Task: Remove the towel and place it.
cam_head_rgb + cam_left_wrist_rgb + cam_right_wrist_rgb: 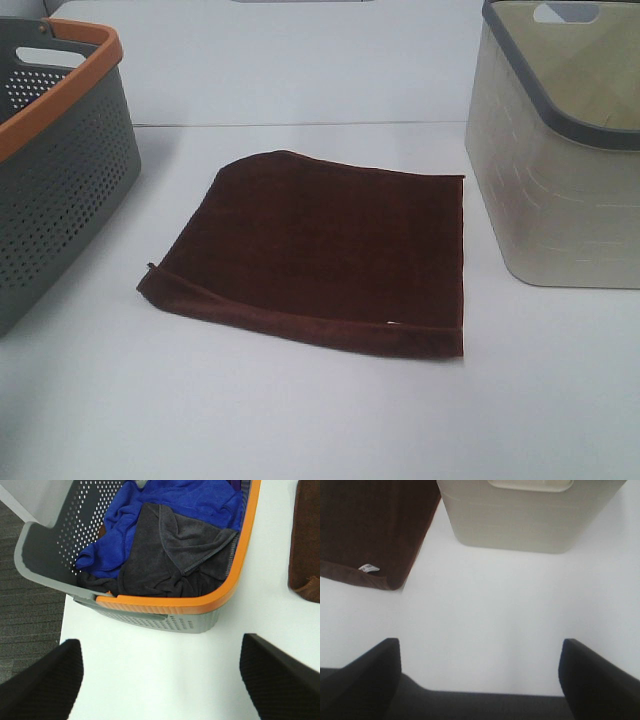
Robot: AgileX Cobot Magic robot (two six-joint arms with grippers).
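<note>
A dark brown towel (325,255) lies folded flat on the white table, between the two baskets. Its edge shows in the left wrist view (307,540), and its corner with a small white label shows in the right wrist view (370,525). My left gripper (160,680) is open and empty above the table, just outside the grey basket (165,602). My right gripper (480,675) is open and empty above bare table, short of the beige basket (520,525). Neither gripper shows in the exterior high view.
The grey perforated basket with an orange rim (60,170) stands at the left and holds a blue cloth (165,510) and a dark grey cloth (175,555). The beige basket with a grey rim (560,170) stands at the right. The table edge (62,630) is near the left gripper.
</note>
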